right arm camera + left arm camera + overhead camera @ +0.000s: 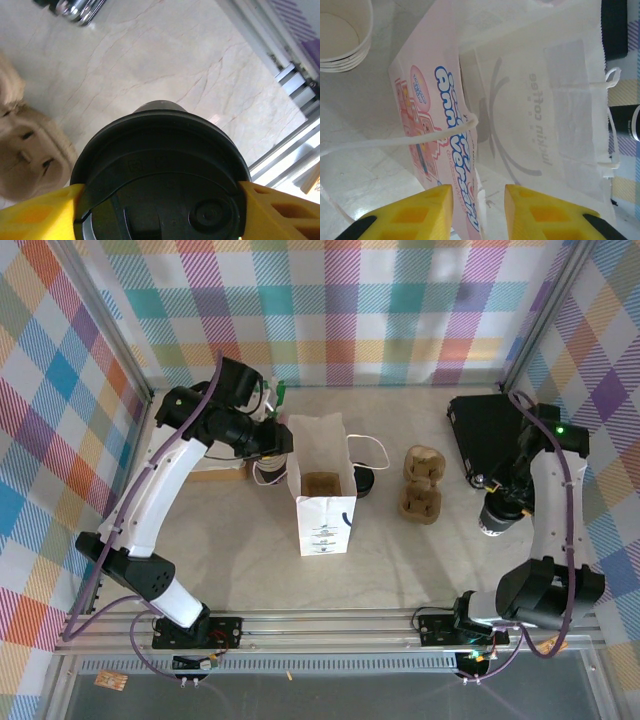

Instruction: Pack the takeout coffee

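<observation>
My right gripper (160, 200) is shut on the takeout coffee (160, 165); its yellow fingers press both sides of the round black lid, and the cup below is hidden. From above, that gripper (510, 498) holds the coffee (494, 523) over the table at the right, apart from the bag. The white paper bag (322, 490) stands open in the middle with a brown carrier inside. My left gripper (479, 197) is at the bag's left rim (283, 440), open, and the pink printed side wall (445, 140) passes between its fingers.
Two brown pulp cup carriers (421, 485) lie right of the bag, near the coffee. A squat stack of black lids (362, 480) sits right of the bag. Stacked paper cups (342, 30) stand left of it. A black box (485, 425) is at the back right.
</observation>
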Controlling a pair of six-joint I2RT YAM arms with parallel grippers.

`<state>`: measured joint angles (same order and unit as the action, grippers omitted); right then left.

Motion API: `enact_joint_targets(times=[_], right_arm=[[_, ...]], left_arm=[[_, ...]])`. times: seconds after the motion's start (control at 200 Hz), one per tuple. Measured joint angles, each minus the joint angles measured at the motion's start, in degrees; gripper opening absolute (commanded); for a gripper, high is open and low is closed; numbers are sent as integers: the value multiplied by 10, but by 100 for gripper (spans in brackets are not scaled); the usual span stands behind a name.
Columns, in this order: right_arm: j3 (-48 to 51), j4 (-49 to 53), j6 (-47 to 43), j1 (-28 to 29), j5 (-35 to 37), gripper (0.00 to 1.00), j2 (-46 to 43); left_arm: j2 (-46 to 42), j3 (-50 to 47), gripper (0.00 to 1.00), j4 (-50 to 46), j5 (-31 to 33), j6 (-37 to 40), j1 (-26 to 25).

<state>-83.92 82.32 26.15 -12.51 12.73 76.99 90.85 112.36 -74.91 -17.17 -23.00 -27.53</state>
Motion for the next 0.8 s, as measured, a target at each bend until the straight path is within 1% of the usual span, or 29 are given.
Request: enact_joint_targets(times=[0.155,0.235,0.425,0.605,0.72,0.8], right_arm=[[0,31,59,66,-14,55,-39],[0,42,81,90,-21,55,-50],[-16,61,124,118,-25,53,-47],[-37,64,152,146,-40,52,-47],[-73,78,163,172,-46,51,-40],[-111,89,167,188,-49,51,-33]], left_arm=[[-17,-31,32,-1,-15,4,0],[-25,-42,32,1,-23,3,0],[-32,-46,32,0,-34,5,0],[-39,-50,35,14,-34,8,1],[-43,-59,35,16,-32,8,1],[-34,-45,35,11,-32,8,1]])
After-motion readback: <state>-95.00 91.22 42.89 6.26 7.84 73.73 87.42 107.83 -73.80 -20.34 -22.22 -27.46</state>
